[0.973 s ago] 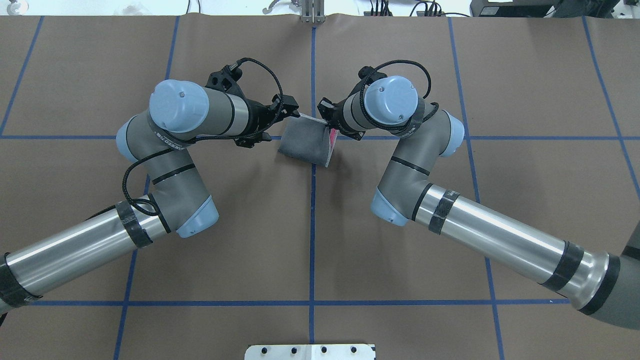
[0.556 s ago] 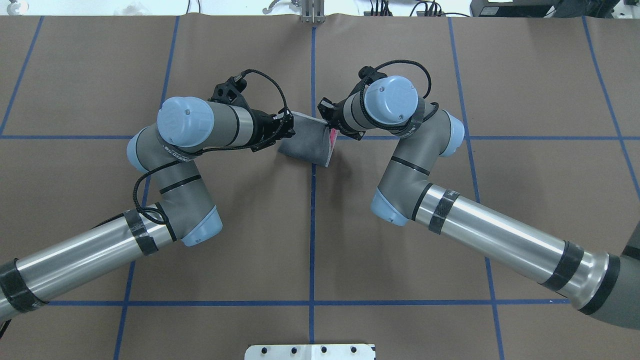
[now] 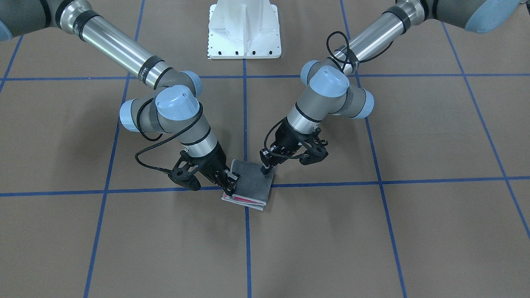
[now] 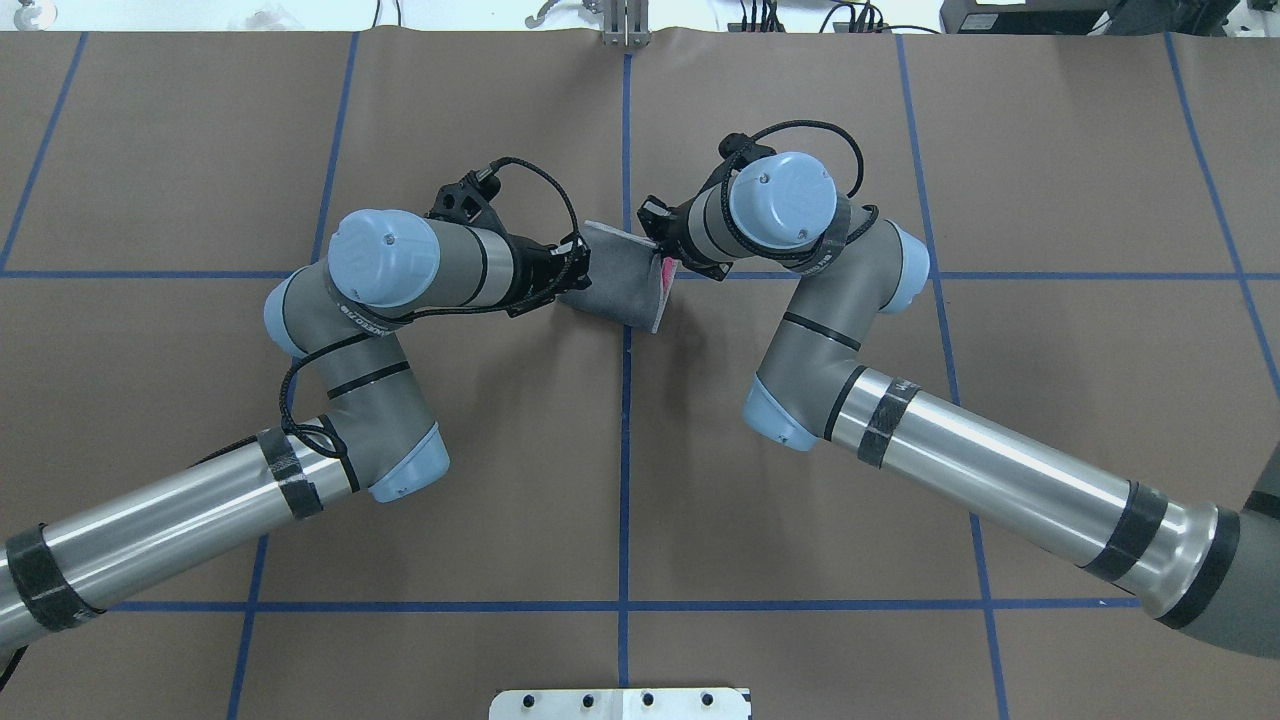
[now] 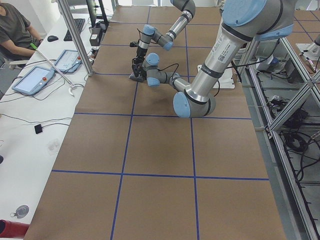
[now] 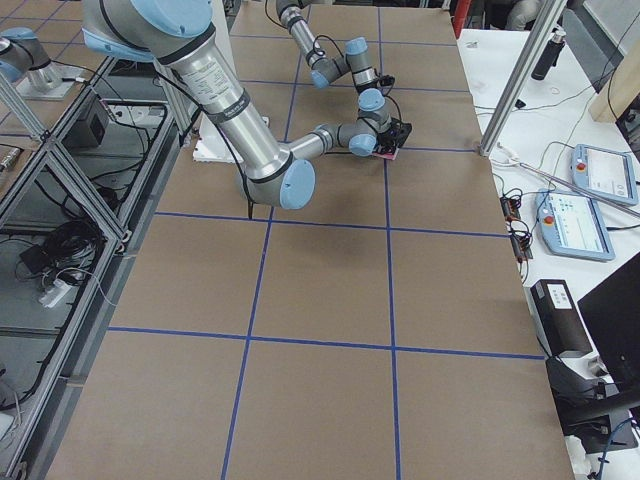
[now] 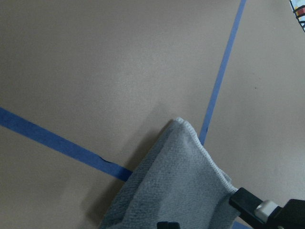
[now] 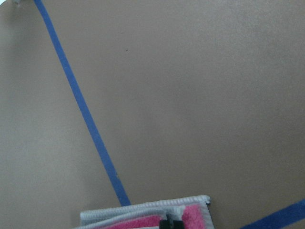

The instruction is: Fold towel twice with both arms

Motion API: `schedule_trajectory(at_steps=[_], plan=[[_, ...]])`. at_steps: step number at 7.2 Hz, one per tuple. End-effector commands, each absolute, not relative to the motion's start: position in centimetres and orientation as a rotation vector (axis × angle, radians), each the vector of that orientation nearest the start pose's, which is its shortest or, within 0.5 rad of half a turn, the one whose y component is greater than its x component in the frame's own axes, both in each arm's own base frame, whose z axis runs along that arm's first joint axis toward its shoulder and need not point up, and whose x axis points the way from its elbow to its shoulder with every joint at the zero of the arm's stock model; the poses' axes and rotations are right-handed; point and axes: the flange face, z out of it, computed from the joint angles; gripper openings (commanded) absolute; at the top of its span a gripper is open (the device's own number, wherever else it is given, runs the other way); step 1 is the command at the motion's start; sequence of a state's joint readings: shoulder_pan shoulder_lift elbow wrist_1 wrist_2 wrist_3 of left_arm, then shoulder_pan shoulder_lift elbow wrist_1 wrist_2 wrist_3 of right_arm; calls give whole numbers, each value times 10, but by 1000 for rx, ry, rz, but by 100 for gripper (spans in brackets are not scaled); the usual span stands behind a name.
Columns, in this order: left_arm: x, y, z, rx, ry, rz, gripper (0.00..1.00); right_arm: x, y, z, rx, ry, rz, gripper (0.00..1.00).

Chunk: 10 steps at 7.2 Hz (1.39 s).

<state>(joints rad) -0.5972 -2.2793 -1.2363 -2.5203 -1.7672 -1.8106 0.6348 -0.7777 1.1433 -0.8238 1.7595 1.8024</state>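
The towel (image 4: 615,290) lies as a small grey-faced packet right over the tape cross (image 4: 626,350) on the brown surface (image 4: 620,500). It is skewed to the cross's lines, and more of it lies to the robot's left of the cross than to its right.

The left claw (image 3: 266,169) sits just beside the cross on the robot's left, fingers drawn close together on the packet's corner. The left wrist view shows grey terry running up to a fingertip, so I judge it nipped on the cloth. The right claw (image 3: 229,187), just beside the cross on the robot's right, looks likewise closed on the opposite edge. There a sliver of the pink face (image 3: 244,200) peeks out between layers.

Several things could go wrong from here.
- If one claw lets go before the other, the top layer may spring back or swing round the corner that remains pinched.
- Terry loops could catch a fingertip, so a retreating claw might drag the packet off the cross or peel the fold open.
- The showing pink suggests the edges are not flush, and pressing down now would set that misalignment.
- The two claws work close together over the cross, so a careless exit path risks them touching.

Counted, there are:
- one towel, with at least two layers visible at its open edge, though I cannot tell the full number;
- two arms, the left arm (image 4: 200,520) and the right arm (image 4: 1000,470);
- two claws;
- one white base (image 3: 244,37), well back from the cross toward the robot.
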Motion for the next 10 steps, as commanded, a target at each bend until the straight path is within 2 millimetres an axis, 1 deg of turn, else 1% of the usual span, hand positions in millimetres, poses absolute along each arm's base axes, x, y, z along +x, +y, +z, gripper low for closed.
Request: schedule_trajectory(at_steps=[1,2,6,10], plan=[[567,-523,273,72,1340,-578,0,-577,-568,275,58,-1142,668,0],[568,-525,278,74,1330,-579,0,-577,-567,275,58,-1144,668,0],[567,-531,286,79,1314,-586,0,-576,-568,275,59,-1144,669,0],[565,-533,289,81,1313,-586,0,-573,-571,277,62,-1141,673,0]])
